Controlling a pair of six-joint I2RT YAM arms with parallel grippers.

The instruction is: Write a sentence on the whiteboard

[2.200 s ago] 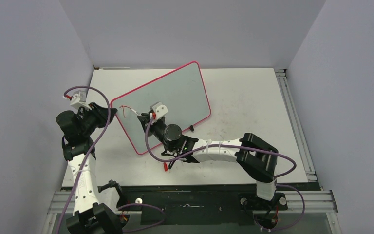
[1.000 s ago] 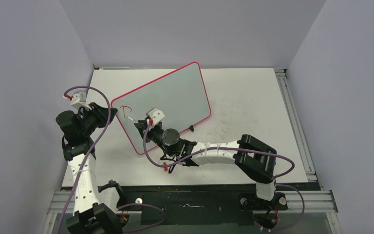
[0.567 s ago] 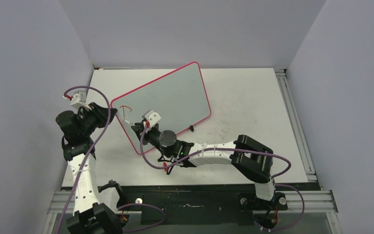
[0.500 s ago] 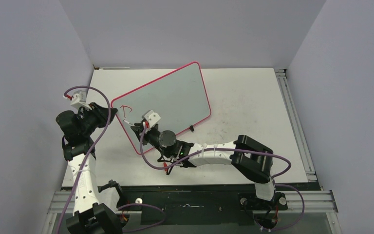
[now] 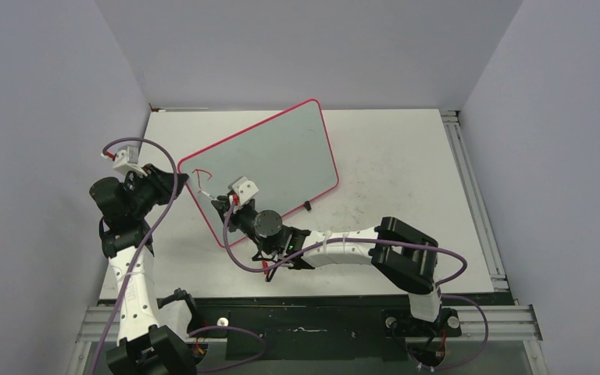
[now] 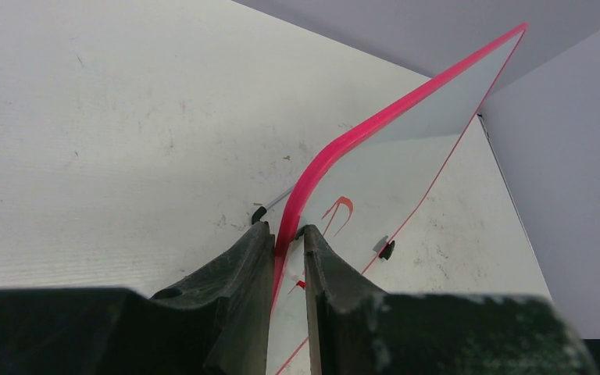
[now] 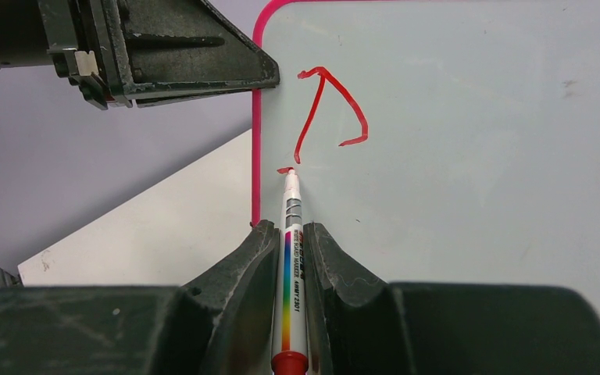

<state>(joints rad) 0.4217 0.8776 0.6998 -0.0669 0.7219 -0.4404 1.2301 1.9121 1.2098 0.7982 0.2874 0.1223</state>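
Note:
The whiteboard [image 5: 269, 160] stands tilted on the table, pale grey with a red-pink rim. My left gripper [image 5: 173, 178] is shut on its left rim [image 6: 312, 176], holding it up. My right gripper [image 5: 220, 205] is shut on a white marker [image 7: 291, 258] with a rainbow stripe. The marker's red tip [image 7: 287, 172] touches the board near its left edge, just below a red arrow-like stroke [image 7: 330, 109]. That stroke also shows in the left wrist view [image 6: 337, 212] and in the top view [image 5: 198, 173].
One small black clip foot sits on the board's lower edge; it shows in the left wrist view [image 6: 387, 250]. A small red cap [image 5: 266, 268] lies on the table under my right arm. Grey walls close in left, back and right.
My right gripper has drawn back down and left across the board with the marker, from beside the stroke to below it. The left gripper and board have held still.

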